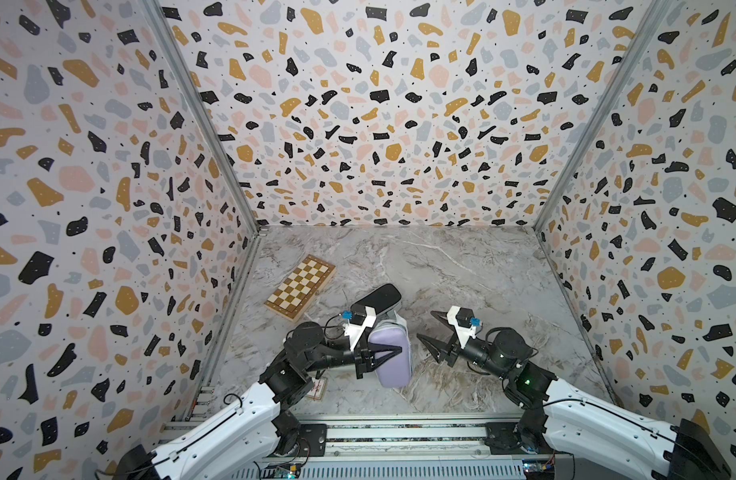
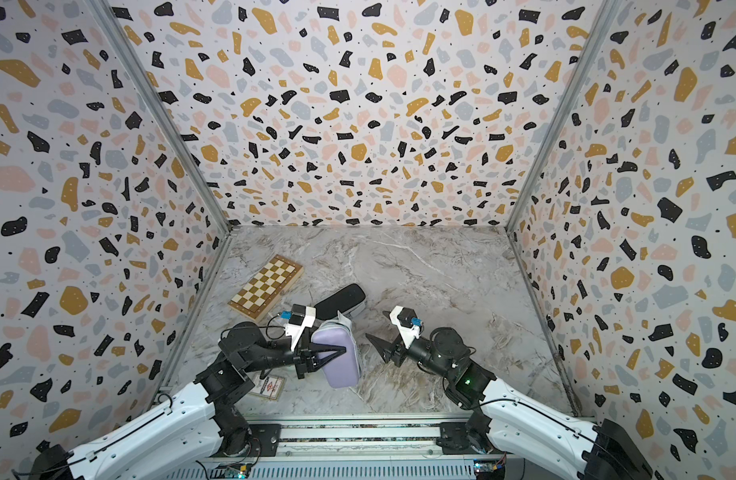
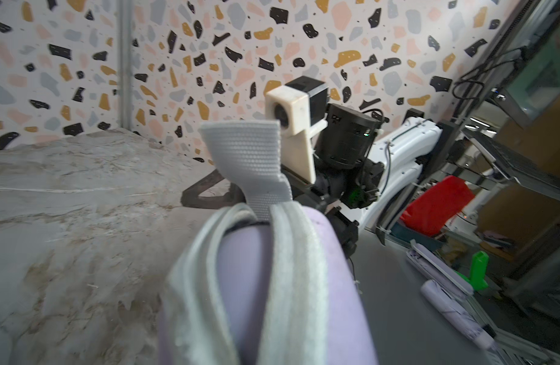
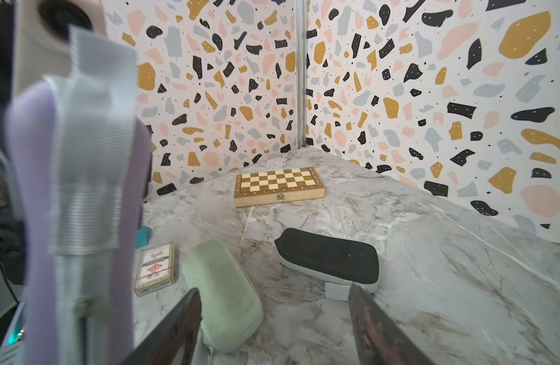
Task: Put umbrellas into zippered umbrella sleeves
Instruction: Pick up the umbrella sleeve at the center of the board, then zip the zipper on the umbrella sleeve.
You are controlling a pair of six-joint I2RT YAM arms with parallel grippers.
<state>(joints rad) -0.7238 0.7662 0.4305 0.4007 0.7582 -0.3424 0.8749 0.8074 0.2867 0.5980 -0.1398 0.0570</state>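
In both top views the left gripper (image 1: 393,353) is clamped on the lilac sleeve (image 1: 393,374), with one finger across its broad face, about 7 o'clock from the centre of the table (image 1: 482,282). The black sleeve (image 1: 379,298) lies shut just beyond it at 11 o'clock. The chessboard box (image 1: 300,286) sits at 10 o'clock near the wall, and a card pack (image 2: 268,386) at 8 o'clock under the left arm. The right gripper (image 1: 432,331) hovers at 2 o'clock from the lilac sleeve, apart from it, its fingers spread on nothing.

In the left wrist view the lilac sleeve (image 3: 304,268) fills the foreground. Its pale zip bands meet at a grey loop (image 3: 247,158), with a slim dark gap between them near that end. What is inside cannot be told, and the left fingers are out of sight here.

Only the right wrist view shows the mint sleeve (image 4: 225,294), shut and flat on the table between the card pack and the black sleeve (image 4: 327,259). The contents of both are hidden. The right fingers (image 4: 177,328) stand wide apart.
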